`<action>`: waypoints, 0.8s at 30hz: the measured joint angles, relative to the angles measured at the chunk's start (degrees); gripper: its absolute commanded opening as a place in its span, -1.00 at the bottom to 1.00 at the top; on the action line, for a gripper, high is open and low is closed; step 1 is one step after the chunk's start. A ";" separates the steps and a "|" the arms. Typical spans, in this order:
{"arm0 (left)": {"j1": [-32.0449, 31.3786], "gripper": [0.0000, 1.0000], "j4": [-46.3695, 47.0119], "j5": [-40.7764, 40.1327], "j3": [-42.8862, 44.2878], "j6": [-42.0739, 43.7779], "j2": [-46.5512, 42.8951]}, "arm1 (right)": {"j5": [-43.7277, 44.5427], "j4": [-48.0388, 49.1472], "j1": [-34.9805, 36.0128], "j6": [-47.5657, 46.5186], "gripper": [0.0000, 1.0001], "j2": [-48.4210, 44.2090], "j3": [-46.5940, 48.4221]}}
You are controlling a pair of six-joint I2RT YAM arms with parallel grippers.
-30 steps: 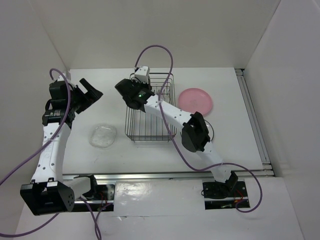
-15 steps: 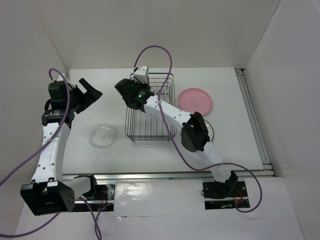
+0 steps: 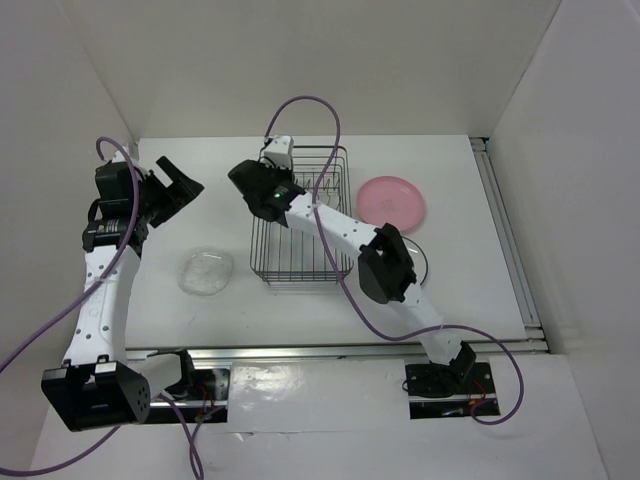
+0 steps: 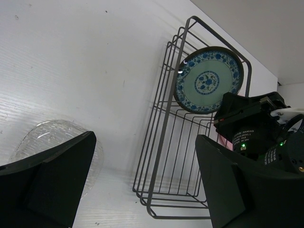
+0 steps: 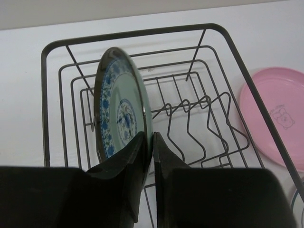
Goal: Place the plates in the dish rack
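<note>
**Teal plate on edge at the rack's top end, right fingers pinched on its rim**

The dish rack (image 3: pixel 262 275) sits mid-frame in the overhead view, its long side running up and down the picture. To its right the pink plate (image 3: pixel 391 203) lies flat on the table. Lower left of the rack the clear glass plate (image 3: pixel 207 272) also lies flat. A white plate (image 3: pixel 420 258) peeks out from under the right arm's elbow.

In the right wrist view, the teal plate (image 5: pixel 121 118) stands upright inside the rack, left of centre, with the prongs to its right. I can't tell whether a prong is holding it. The right gripper (image 5: pixel 152 137) comes in from the bottom of that frame, its fingers closed narrowly on the plate's lower rim. I'd say letting go calls for backing off down-frame, along the plate's own plane.

The left gripper (image 3: pixel 178 185) hangs at upper left with its fingers spread wide and holds nothing. The glass plate is just below it in frame, so that arm is the nearer one for it.
</note>
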 measured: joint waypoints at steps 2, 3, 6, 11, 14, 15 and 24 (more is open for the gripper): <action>0.00 1.00 0.00 0.22 0.00 0.04 0.00 | -0.52 0.24 0.00 -0.17 -0.48 0.22 0.00; 0.00 1.00 0.00 0.28 0.00 0.09 -0.02 | -0.87 0.33 0.00 -0.28 -0.30 0.39 0.00; 0.00 1.00 0.00 0.37 0.00 0.11 0.02 | -2.23 0.70 0.02 -0.57 -0.04 0.68 -0.68; 0.00 1.00 0.00 0.33 0.00 0.13 0.11 | -3.69 1.14 0.02 -0.81 0.02 0.72 -2.29; 0.13 1.00 -0.02 0.33 0.00 0.11 0.11 | -4.52 1.79 0.02 -1.11 0.13 0.72 -2.56; 0.28 1.00 -0.02 0.33 0.00 0.09 0.11 | -4.81 2.38 0.02 -1.31 0.19 0.72 -2.71; 0.87 1.00 -2.45 -3.65 0.24 -1.60 2.27 | -12.22 7.19 0.39 -8.98 0.68 -6.91 -6.93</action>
